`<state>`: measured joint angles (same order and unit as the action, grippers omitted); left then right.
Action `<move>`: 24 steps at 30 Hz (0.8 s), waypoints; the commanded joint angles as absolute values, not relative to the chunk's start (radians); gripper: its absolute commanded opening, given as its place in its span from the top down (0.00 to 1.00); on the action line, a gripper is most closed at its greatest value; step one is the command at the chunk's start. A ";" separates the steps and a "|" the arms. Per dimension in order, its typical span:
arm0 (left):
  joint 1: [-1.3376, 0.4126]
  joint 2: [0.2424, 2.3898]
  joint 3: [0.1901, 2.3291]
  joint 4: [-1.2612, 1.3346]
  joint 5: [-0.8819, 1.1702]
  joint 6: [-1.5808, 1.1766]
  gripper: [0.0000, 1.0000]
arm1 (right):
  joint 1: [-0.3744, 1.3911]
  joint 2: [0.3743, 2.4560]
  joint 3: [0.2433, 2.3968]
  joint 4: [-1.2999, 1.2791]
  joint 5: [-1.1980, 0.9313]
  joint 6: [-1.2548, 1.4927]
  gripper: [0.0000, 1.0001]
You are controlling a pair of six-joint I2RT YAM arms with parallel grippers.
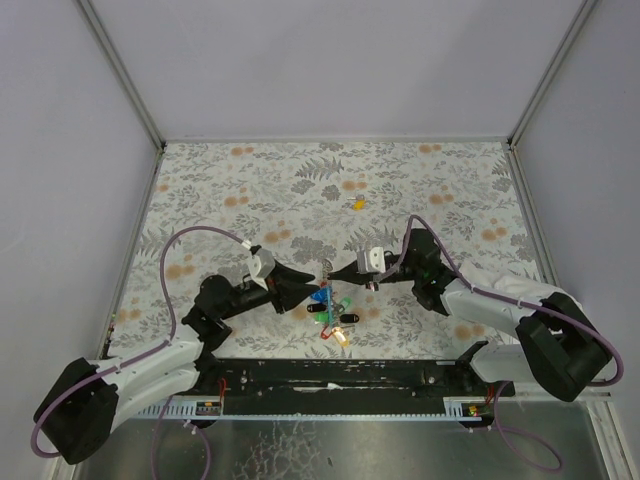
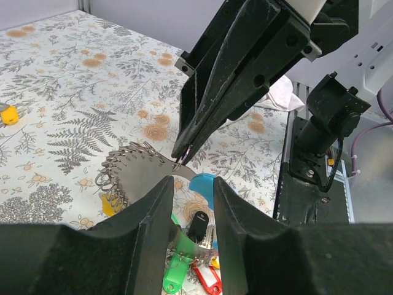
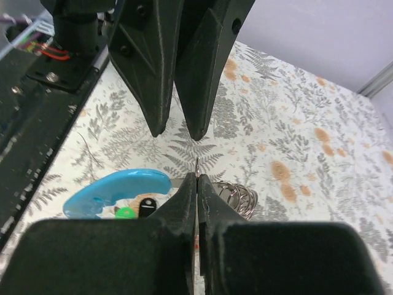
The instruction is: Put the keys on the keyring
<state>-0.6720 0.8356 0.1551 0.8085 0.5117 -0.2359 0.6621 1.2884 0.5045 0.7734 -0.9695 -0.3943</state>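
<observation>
The floral tabletop (image 1: pixel 250 180) carries only one part. My two arms reach in from its near edge and meet nose to nose over the near-centre area, with their tips almost touching.

My left tool (image 2: pixel 191 184) stands partly open. Its fingers are a modest gap apart, and in the right wrist view the tabletop pattern shows between the tips. My right tool (image 3: pixel 196 179) is fully closed, with the fingers pressed together to a single point. A thin sliver of metal shows at that point, and I cannot tell whether it is nipped there.

The blue strap (image 3: pixel 116 187) hangs curved just below the spot where the two tips meet, on the side toward the arm bases.

The keyring (image 2: pixel 132 169) is a coil of grey wire along the rim of a flat metal piece. It sits just ahead of my left tool. The flat part runs back into the gap between the left fingers. It lies against one finger and does not span the gap. The closed tip of my right tool meets the coiled rim from the side.

The keys (image 1: pixel 330 312), with green, red and black heads among them, are bunched just beside the strap, nearer the arm bases than both tools. In the left wrist view they show through the gap between the left fingers.

One yellow-headed key (image 1: pixel 356 203) lies alone farther out on the tabletop, well apart from both tools.
</observation>
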 commanded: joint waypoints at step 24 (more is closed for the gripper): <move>-0.666 0.904 0.134 0.914 0.529 -0.012 0.35 | 0.722 1.181 0.548 0.554 -0.957 -0.820 1.00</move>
